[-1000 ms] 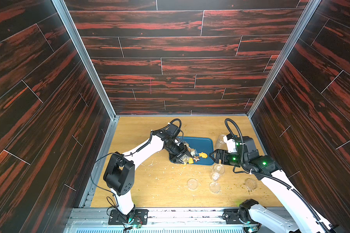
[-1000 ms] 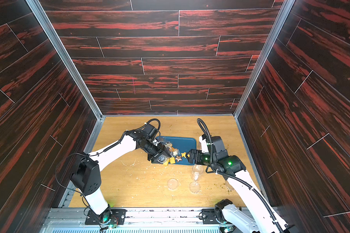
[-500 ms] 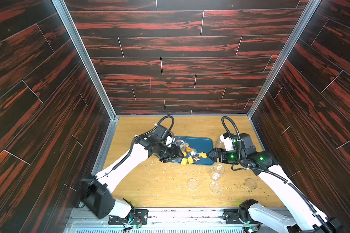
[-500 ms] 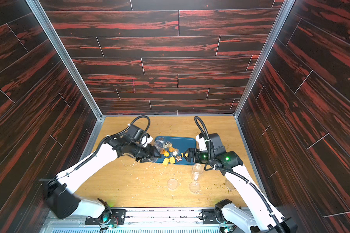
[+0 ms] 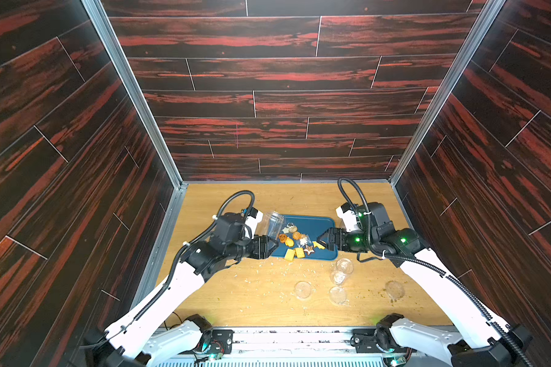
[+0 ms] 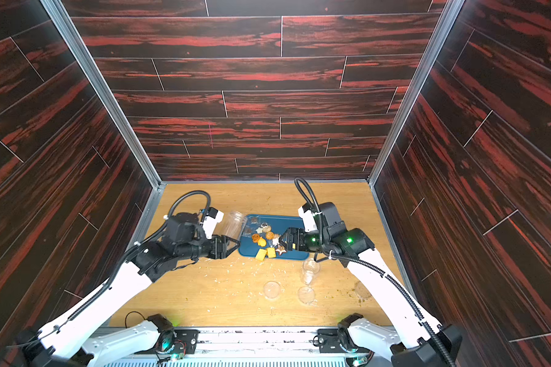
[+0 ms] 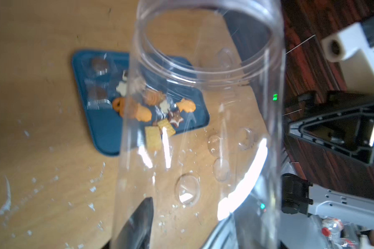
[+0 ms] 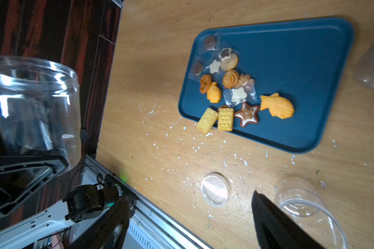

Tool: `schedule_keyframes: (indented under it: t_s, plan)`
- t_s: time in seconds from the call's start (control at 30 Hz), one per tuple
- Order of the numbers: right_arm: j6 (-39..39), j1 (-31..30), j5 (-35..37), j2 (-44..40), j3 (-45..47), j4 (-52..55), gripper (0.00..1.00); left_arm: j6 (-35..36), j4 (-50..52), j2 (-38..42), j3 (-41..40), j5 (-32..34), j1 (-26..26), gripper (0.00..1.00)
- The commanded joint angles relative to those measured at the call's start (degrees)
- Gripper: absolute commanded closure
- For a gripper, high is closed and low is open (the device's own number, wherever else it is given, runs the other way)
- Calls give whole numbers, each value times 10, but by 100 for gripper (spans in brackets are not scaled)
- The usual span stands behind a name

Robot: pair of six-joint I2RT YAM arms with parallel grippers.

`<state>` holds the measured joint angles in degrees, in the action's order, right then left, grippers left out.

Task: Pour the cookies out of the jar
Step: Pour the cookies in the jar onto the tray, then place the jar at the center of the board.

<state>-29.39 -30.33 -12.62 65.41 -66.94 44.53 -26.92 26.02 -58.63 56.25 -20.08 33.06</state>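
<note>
The clear plastic jar [image 5: 271, 223] [image 6: 233, 222] is empty and tilted in the air just left of the blue tray [image 5: 322, 224] [image 6: 291, 222]. My left gripper [image 5: 265, 247] [image 7: 188, 220] is shut on the jar's lower part; the jar [image 7: 203, 107] fills the left wrist view. The cookies [image 5: 296, 242] [image 6: 268, 242] [image 8: 231, 90] lie in a loose heap on the tray's left front part, yellow, orange and brown. One yellow square cookie [image 8: 206, 120] overhangs the front rim. My right gripper [image 5: 323, 241] [image 8: 188, 207] hangs open over the tray's right front, holding nothing.
In front of the tray stand another clear jar [image 5: 342, 270] [image 8: 307, 207] and a few clear round lids [image 5: 303, 289] [image 8: 215, 189]. Pale crumbs [image 5: 268, 276] are scattered over the wooden table. Dark walls close in on three sides.
My left arm has swung back to the left, taking the jar off the tray. The cookies stay heaped on the tray. The right gripper has barely moved.
</note>
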Motion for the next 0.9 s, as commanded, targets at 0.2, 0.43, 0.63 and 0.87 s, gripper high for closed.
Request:
schedule_keyframes:
  t_s: [0.2, 0.43, 0.63, 0.87]
  plan:
    - [-27, -49, -25, 14, -26, -2, 8, 105, -168, 136, -117, -10, -3, 56]
    - [-77, -59, -168, 19, -115, -127, 8, 166, -181, 190, -138, -28, -3, 52]
    - [-35, -114, -158, 106, -270, -44, 8, 222, -137, 190, -106, -43, -3, 52]
    - [32, -173, -82, 208, -452, 105, 8, 275, -105, 172, -64, -60, -2, 52]
